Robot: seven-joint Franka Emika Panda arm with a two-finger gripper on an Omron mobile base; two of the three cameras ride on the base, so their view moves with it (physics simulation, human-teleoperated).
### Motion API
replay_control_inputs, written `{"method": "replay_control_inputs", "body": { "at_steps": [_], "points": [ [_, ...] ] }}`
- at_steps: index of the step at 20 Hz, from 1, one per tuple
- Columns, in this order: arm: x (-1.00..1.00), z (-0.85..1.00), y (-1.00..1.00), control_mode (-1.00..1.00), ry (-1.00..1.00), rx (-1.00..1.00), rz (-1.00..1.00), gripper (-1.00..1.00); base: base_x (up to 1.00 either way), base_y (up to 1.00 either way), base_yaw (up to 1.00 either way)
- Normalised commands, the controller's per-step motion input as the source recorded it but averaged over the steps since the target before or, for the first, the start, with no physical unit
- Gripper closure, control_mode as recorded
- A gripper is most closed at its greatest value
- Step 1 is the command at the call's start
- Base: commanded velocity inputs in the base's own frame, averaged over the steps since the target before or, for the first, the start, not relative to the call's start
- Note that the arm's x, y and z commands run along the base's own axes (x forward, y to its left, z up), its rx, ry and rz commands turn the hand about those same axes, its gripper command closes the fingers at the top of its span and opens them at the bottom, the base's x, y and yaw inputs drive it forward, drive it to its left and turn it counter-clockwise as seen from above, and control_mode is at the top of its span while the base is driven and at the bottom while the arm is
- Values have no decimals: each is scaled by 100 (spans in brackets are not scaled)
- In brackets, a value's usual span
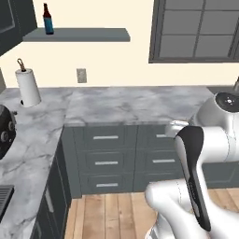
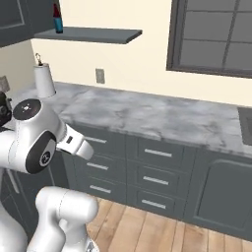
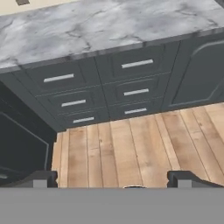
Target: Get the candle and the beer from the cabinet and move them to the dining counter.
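Observation:
The beer [image 1: 47, 18], a dark bottle with a blue label, stands upright near the left end of the cabinet [image 1: 88, 35], a grey wall shelf; from the right base view the beer [image 2: 58, 18] sits on the same cabinet [image 2: 103, 34]. The candle and the dining counter are out of view. My gripper [image 3: 113, 181] is open with nothing between its fingertips [image 3: 43, 179]. It hangs above counter height over the wooden floor, facing dark grey drawers, far below and to the right of the shelf.
A marble counter [image 1: 121, 105] over grey drawers [image 3: 131, 76] runs along the wall and turns a corner at the left. A white paper-towel roll [image 1: 29, 86] stands under the shelf. A dark appliance [image 1: 5, 130] sits at the left edge. A window [image 2: 216, 34] is in the same wall as the shelf, to its right.

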Motion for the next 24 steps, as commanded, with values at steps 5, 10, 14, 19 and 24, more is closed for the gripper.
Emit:
{"method": "replay_control_inputs", "body": {
  "at_steps": [5,10,14,19,24],
  "points": [
    [0,0,0,100,0,0,0,-100,53,54,0],
    [0,0,0,100,0,0,0,-100,61,60,0],
    [0,0,0,100,0,0,0,-100,71,51,0],
    [0,0,0,100,0,0,0,-100,67,45,0],
    [0,0,0,100,0,0,0,-100,61,3,0]
  ]
}}
